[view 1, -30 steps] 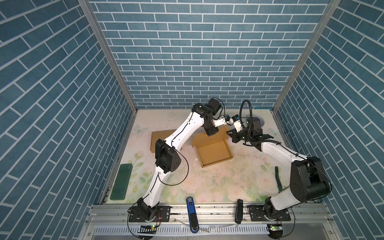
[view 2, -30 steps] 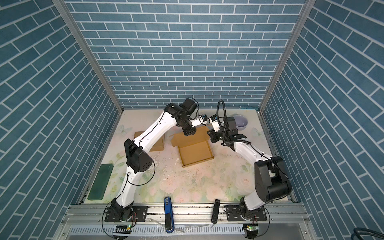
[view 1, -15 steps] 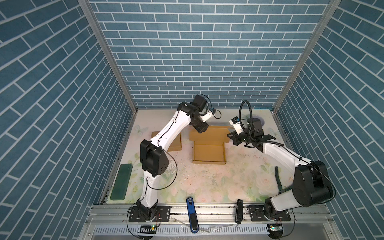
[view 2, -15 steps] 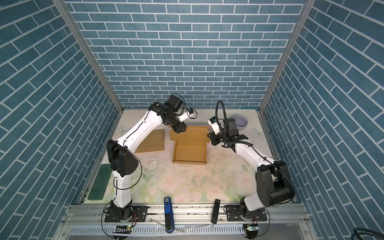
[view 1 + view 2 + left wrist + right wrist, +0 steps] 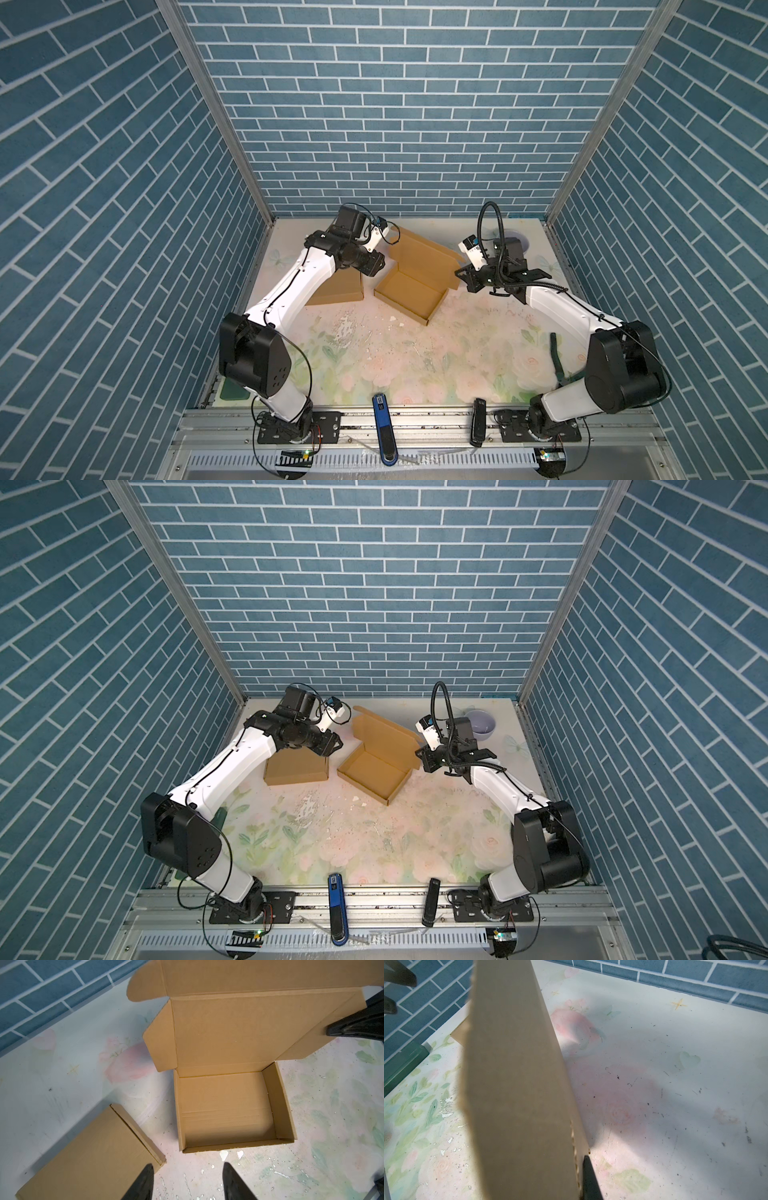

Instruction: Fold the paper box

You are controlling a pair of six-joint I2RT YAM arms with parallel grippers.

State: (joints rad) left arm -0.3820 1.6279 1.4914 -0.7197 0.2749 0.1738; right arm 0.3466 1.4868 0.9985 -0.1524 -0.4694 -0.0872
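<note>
No legible text or labels

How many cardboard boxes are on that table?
2. An open box, lid raised, sits near the back middle. A closed box lies flat just left of it, partly under the left arm. The arms could hide something small.

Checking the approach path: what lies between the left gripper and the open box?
Nothing but bare, fleck-marked table, as the left wrist view shows, between the left gripper and the open box.
</note>
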